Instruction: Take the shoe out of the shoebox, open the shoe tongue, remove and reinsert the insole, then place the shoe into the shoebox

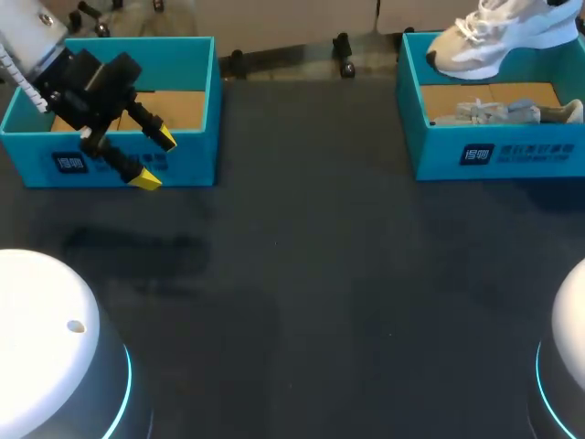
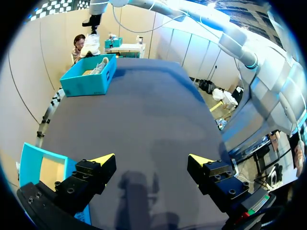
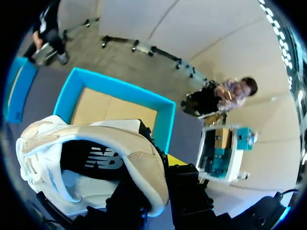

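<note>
Shoe [image 1: 494, 37], white with a thick sole, hangs in the air above the shoebox [image 1: 439, 151] at the far right corner of the table [image 1: 302, 302], with its toe towards the middle of the table. The right gripper [image 3: 158, 187] holds it at the heel. In the right wrist view the padded heel edge sits between the dark fingers, and the open blue shoebox [image 3: 120, 88] with its brown floor is below. Inside this shoebox lies a pale grey thing [image 1: 498, 112]; I cannot tell what it is.

At the far left corner stands a second blue box [image 1: 183, 160], also open. The left gripper [image 1: 154, 159] is over its front wall, and its fingers stand wide apart with nothing between them. In the left wrist view this gripper [image 2: 151, 160] looks across the dark table [image 2: 144, 124] to the shoebox [image 2: 88, 81] and the shoe [image 2: 90, 48] above it, well apart.
</note>
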Controlling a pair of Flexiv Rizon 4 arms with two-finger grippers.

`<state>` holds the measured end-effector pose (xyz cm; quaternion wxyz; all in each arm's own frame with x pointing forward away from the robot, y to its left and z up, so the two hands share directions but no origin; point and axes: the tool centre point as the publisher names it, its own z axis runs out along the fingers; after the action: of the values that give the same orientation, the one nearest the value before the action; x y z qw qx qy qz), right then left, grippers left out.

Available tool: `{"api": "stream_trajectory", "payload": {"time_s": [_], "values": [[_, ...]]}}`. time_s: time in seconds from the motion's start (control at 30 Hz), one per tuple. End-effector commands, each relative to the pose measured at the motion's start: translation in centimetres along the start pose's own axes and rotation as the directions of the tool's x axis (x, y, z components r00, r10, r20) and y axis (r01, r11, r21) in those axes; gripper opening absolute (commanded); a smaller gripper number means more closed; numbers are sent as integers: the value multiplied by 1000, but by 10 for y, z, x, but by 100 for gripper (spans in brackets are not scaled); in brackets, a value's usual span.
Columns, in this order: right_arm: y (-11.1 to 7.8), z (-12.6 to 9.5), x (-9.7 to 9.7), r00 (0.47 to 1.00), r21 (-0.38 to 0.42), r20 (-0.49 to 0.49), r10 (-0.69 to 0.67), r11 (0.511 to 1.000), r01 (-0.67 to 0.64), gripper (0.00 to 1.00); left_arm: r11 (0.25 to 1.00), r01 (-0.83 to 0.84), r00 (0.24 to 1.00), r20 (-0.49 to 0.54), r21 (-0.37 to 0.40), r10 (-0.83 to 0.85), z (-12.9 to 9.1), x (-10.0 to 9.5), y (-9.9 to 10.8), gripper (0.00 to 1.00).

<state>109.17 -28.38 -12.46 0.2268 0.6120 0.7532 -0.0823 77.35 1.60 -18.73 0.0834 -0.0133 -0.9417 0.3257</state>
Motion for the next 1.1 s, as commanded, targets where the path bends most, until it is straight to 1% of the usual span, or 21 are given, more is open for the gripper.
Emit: {"api": "stream_trajectory", "payload": {"time_s": [0.03, 0.6, 0.73, 0.83, 1.1], "values": [[-6, -3, 1, 952, 103, -6, 306, 947, -304, 0, 1000, -1, 1000, -1, -2, 1, 0, 0, 0, 100], [-6, -3, 1, 952, 103, -6, 306, 947, -304, 0, 1000, -1, 1000, -1, -2, 1, 0, 0, 0, 100], [-8, 5, -2, 939, 89, 1, 343, 935, -342, 0, 1000, -1, 1000, -1, -2, 1, 0, 0, 0, 100], [-8, 12, -4, 932, 85, 23, 361, 928, -361, 0, 1000, -1, 1000, -1, -2, 1, 0, 0, 0, 100], [-4, 32, -6, 921, 74, 53, 386, 918, -389, 0, 1000, -1, 1000, -1, -2, 1, 0, 0, 0, 100]]}}
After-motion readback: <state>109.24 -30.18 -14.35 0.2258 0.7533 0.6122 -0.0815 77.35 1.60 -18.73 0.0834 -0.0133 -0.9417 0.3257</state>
